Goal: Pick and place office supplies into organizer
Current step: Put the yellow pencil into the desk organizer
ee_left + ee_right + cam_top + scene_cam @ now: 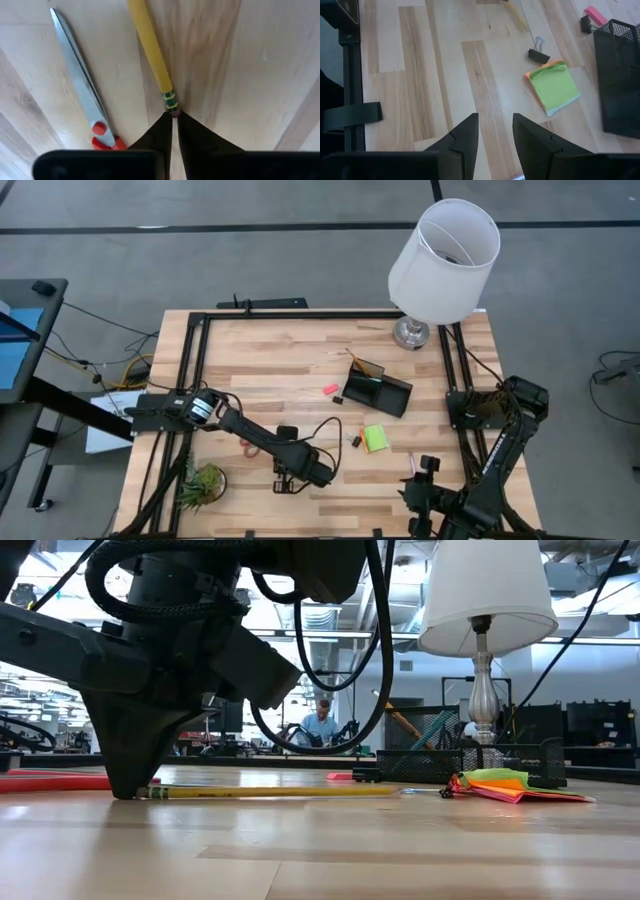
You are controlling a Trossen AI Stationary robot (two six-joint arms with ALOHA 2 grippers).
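A yellow pencil [152, 50] lies flat on the table, seen side-on in the low view [270, 792]. My left gripper [175, 117] stands at the near middle of the table [298, 475], fingers shut and pointing down at the pencil's eraser end. The red-handled scissors [80, 75] lie beside the pencil. The lime green sticky-note pad [554, 86] rests flat near the black organizer [378, 390]. The pink eraser [331, 389] lies left of the organizer. My right gripper [495, 127] is open and hovers over bare wood near the table's near right corner. My left gripper comes from above, pointing down, and its shut fingertips [162, 125] meet the pencil's eraser end [173, 111]. Whether they nip the eraser or only touch it, I cannot tell. The pencil lies flat on the table, stretching away from the fingers.
A white-shaded lamp [440, 260] stands at the far right, behind the organizer. A small green plant [205, 485] sits at the near left. A black binder clip [537, 54] lies next to the pad. Black frame rails [200, 360] run along the table's sides.
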